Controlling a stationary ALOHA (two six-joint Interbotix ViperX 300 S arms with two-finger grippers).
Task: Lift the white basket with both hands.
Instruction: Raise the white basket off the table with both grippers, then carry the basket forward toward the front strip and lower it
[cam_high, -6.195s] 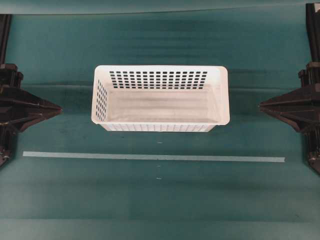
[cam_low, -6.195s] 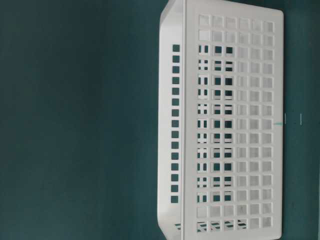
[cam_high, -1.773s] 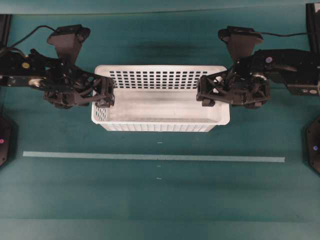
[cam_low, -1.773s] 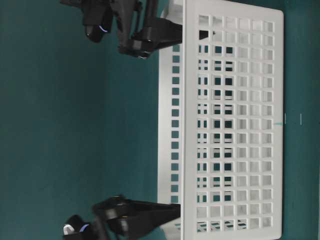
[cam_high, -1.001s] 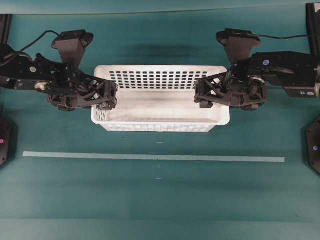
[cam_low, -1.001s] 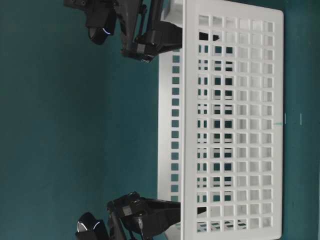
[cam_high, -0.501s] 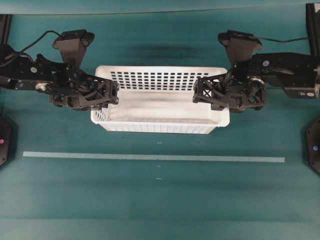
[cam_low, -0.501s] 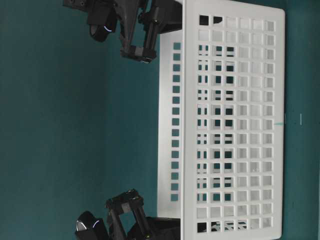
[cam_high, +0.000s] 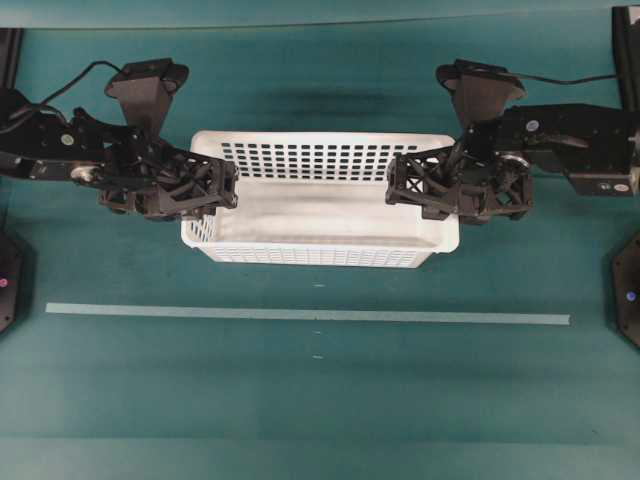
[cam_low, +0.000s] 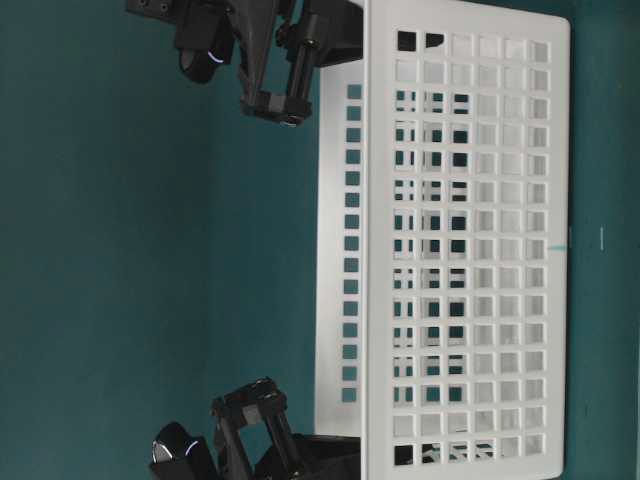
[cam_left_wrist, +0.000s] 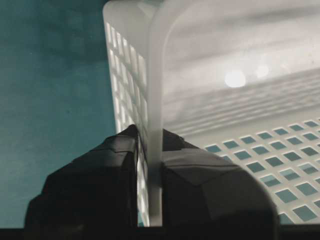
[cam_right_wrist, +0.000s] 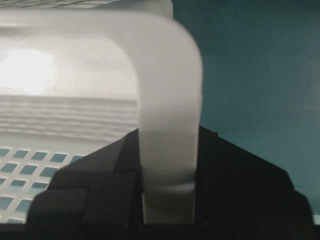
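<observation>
A teal table cover (cam_high: 320, 410) fills the scene — a pale tape strip (cam_high: 307, 314) runs straight across it.

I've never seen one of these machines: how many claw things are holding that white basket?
2. The left gripper clamps the white basket at its left end wall; the right gripper clamps the right end wall. None seem hidden.

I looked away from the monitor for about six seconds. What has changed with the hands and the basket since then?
Both arms came in from the table's sides. The left hand closed on one short end wall of the white basket, and the right hand closed on the opposite end wall, each with one finger inside and one outside. The basket has barely shifted and does not look clearly lifted. The pale strip on the table is unchanged.
</observation>
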